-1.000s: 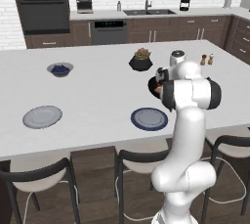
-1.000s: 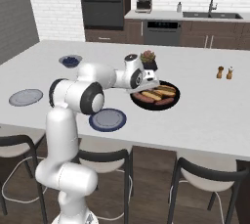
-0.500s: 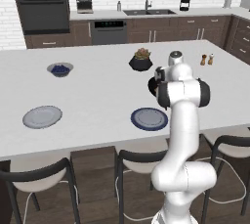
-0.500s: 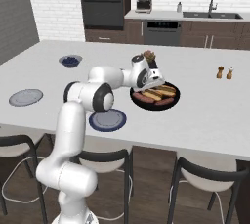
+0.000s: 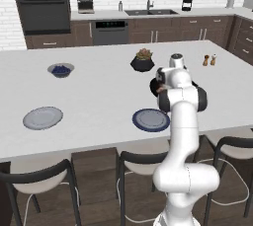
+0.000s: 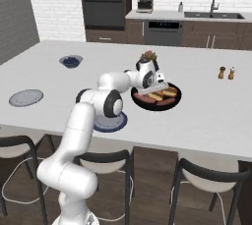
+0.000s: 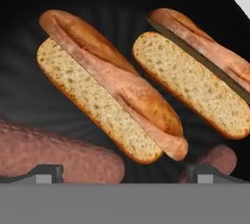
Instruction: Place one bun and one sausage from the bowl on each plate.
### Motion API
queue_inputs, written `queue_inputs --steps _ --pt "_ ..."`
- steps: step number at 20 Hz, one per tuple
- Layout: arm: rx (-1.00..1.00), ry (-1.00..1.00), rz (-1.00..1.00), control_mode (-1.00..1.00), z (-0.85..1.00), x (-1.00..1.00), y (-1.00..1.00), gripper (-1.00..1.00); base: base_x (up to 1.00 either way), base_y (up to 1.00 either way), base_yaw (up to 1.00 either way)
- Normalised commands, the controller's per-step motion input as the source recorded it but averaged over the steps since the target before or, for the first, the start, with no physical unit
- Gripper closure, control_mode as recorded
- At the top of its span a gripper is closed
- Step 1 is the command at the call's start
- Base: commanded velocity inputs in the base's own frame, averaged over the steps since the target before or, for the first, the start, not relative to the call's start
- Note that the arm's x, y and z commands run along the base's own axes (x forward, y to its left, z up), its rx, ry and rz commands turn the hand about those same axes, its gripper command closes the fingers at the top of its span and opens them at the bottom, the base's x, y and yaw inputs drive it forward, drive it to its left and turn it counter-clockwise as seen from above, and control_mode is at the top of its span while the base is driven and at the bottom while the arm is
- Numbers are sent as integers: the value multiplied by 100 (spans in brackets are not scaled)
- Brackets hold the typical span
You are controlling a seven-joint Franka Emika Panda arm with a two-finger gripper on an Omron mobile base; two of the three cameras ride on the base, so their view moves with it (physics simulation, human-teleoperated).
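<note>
**Gripper above the bowl, both plates bare**

We find the wide, shallow, glossy black bowl [image 6: 156, 97] on the white counter [image 6: 211, 116], toward its near edge and right of centre in the right base view. In the hand view it holds two split, toasted buns [image 7: 105, 83] lying side by side and two reddish-brown sausages [image 7: 58, 154] along the view's lower part. The two-finger gripper [image 6: 149, 90] hangs directly over the bowl with its fingers [image 7: 46, 173] spread wide and nothing between them; we cannot tell whether the tips touch the food.

The round grey plate with a dark blue rim [image 5: 151, 120] sits just beside the bowl, nearer the counter's front edge. The plain pale grey plate [image 5: 43, 118] lies well apart, toward the counter's left end. Neither plate carries food.

Behind the bowl stands a black faceted pot with a succulent [image 5: 143, 61]. A small grey bowl of blue berries [image 5: 61, 69] sits toward the far left.
</note>
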Motion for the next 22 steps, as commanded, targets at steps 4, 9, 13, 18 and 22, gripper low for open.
queue_inputs --steps 4,9,13,18,22 --pt "0 0 5 -100 -47 22 0 -100 0 0 0" --pt "0 -8 6 -100 -21 20 -1 -100 0 0 0" --pt "0 -1 4 -100 -10 15 -6 -100 0 0 0" --pt "0 -3 6 -100 -17 2 -1 -100 0 0 0" --pt "0 0 5 -100 -27 21 -2 -100 0 0 0"
